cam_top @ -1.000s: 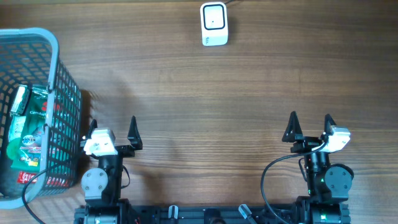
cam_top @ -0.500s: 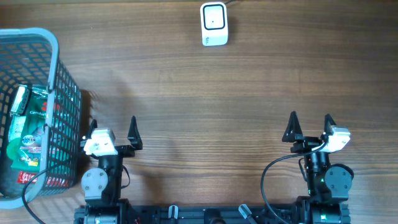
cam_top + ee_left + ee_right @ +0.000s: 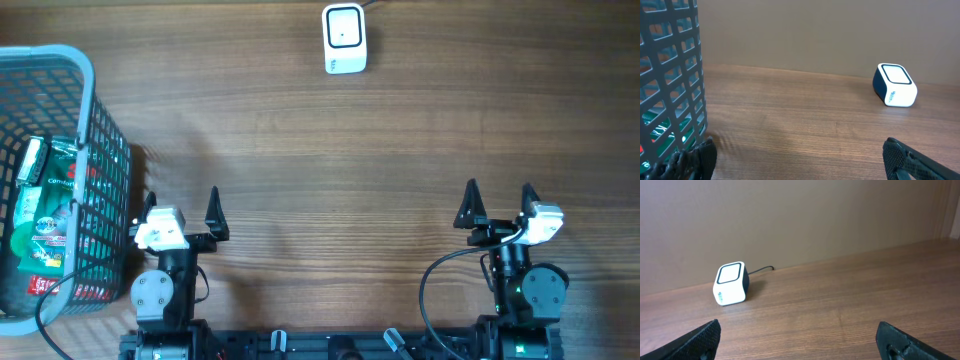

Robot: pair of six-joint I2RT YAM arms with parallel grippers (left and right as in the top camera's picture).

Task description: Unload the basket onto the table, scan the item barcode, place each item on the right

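I'm looking down on a brown wood-grain tabletop (image 3: 350, 160), its grain running side to side, backed by a plain tan wall (image 3: 790, 215). The white scanner (image 3: 344, 38) sits at the far edge near the middle, its cable (image 3: 762, 269) trailing off toward the wall. The grey mesh basket (image 3: 88, 90) stands at the left edge, and the item, a green packet (image 3: 45, 215), lies inside it; I can't make out a barcode. The left fingers (image 3: 214, 208) and right fingers (image 3: 469, 207) are both spread wide at the near edge, pinching nothing, the left ones just beside the basket.
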